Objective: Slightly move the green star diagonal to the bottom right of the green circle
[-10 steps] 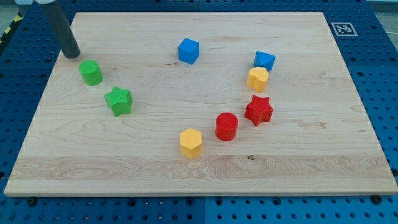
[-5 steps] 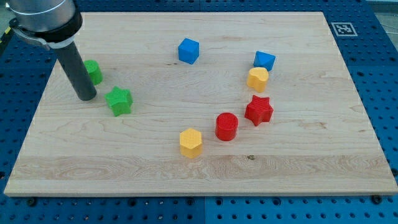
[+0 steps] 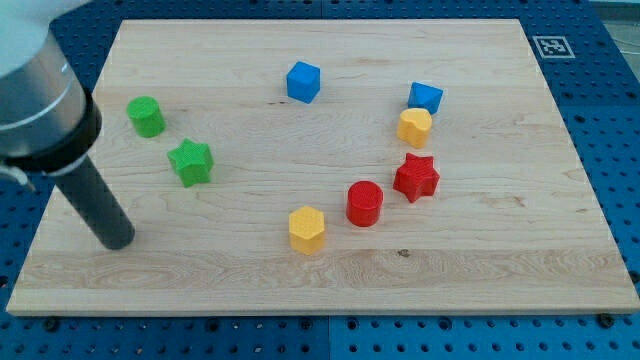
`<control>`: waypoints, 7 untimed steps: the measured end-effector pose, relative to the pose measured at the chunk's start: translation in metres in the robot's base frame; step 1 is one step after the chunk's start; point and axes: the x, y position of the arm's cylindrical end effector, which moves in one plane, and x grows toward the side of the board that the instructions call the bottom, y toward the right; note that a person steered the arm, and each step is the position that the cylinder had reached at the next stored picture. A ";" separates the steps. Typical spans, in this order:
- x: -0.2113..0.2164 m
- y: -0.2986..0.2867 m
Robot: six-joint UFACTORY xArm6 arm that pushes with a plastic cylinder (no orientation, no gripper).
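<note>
The green star (image 3: 190, 162) lies on the wooden board (image 3: 330, 280) at the view's left. The green circle (image 3: 146, 116) sits just up and to the left of it, a small gap between them. My tip (image 3: 118, 243) is on the board near the left edge, below and to the left of the green star, clear of both green blocks. The rod and arm body rise from it toward the view's upper left.
A blue cube (image 3: 303, 81) lies at top centre. A blue block (image 3: 425, 97), yellow block (image 3: 414, 127), red star (image 3: 416, 177), red circle (image 3: 364, 203) and yellow hexagon (image 3: 307, 229) curve through the right-centre. A marker tag (image 3: 550, 45) sits at the top right corner.
My tip has moved down the left side of the board, from above the green circle, past it, to below-left of the green star. No block has moved.
</note>
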 end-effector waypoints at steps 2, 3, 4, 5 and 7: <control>-0.008 0.098; -0.030 0.149; -0.056 0.159; -0.093 0.154; -0.099 0.095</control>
